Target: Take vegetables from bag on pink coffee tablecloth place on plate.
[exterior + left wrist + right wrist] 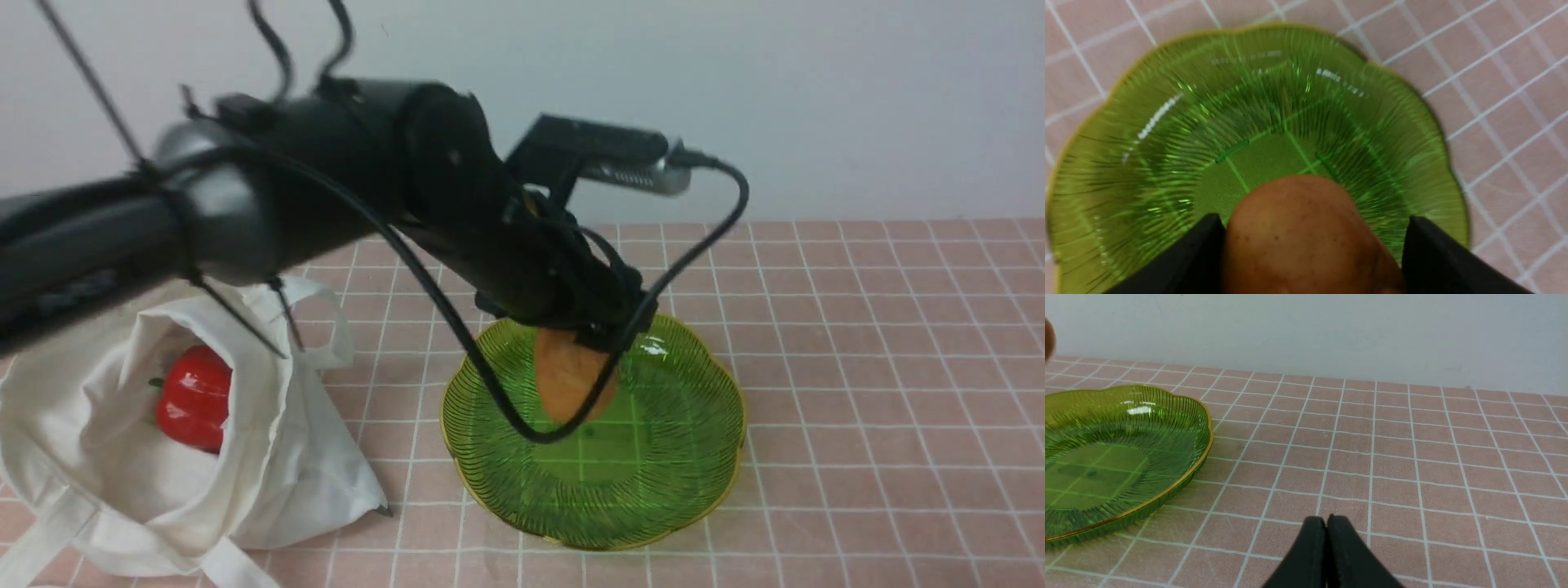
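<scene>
My left gripper (1310, 222) is shut on the orange-brown potato (569, 382), holding it just above the middle of the green plate (678, 482). In the left wrist view the potato (1306, 237) sits between the two black fingers (1200, 245), with the plate (1147, 143) below. The red bell pepper (194, 398) lies inside the open white bag (277, 465) at the left. The pink tablecloth (882, 367) covers the table. My right gripper (1326, 519) is shut and empty, low over the cloth to the right of the plate (1184, 428).
The left arm and its black cable (457, 327) reach over the bag and the plate's left half. A bag strap (33, 547) trails toward the front left edge. A pale wall (816, 98) stands behind the table.
</scene>
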`<state>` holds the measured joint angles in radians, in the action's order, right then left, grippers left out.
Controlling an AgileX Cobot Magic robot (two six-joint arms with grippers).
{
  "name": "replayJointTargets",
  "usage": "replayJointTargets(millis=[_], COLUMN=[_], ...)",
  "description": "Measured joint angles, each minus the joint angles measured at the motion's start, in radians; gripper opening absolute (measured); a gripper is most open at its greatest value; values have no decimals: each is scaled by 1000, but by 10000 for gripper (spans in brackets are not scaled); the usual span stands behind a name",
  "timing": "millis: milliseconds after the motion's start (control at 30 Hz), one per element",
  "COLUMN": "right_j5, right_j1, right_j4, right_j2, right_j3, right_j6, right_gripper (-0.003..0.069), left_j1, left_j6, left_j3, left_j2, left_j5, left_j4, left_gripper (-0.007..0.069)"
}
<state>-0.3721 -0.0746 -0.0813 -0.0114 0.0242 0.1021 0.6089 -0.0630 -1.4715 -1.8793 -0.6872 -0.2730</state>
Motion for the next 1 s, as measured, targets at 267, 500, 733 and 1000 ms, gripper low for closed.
replayJointTargets(millis=[267,500,733,1000], right_j5=[0,0,0,0], right_j1=[0,0,0,0], right_j4=[0,0,0,0], right_j2=[0,0,0,0], right_j3=[0,0,0,0], right_j6=[0,0,0,0], right_gripper=[-15,-15,-15,-15], left_j1=[0,1,1,1], left_j6=[1,1,46,141], left_j3=[-6,-13,-89,-66], left_j2=[-94,-86,23,436], left_j5=[6,-27,-188,-259], left_j4=[1,1,122,296], left_gripper=[581,682,501,4])
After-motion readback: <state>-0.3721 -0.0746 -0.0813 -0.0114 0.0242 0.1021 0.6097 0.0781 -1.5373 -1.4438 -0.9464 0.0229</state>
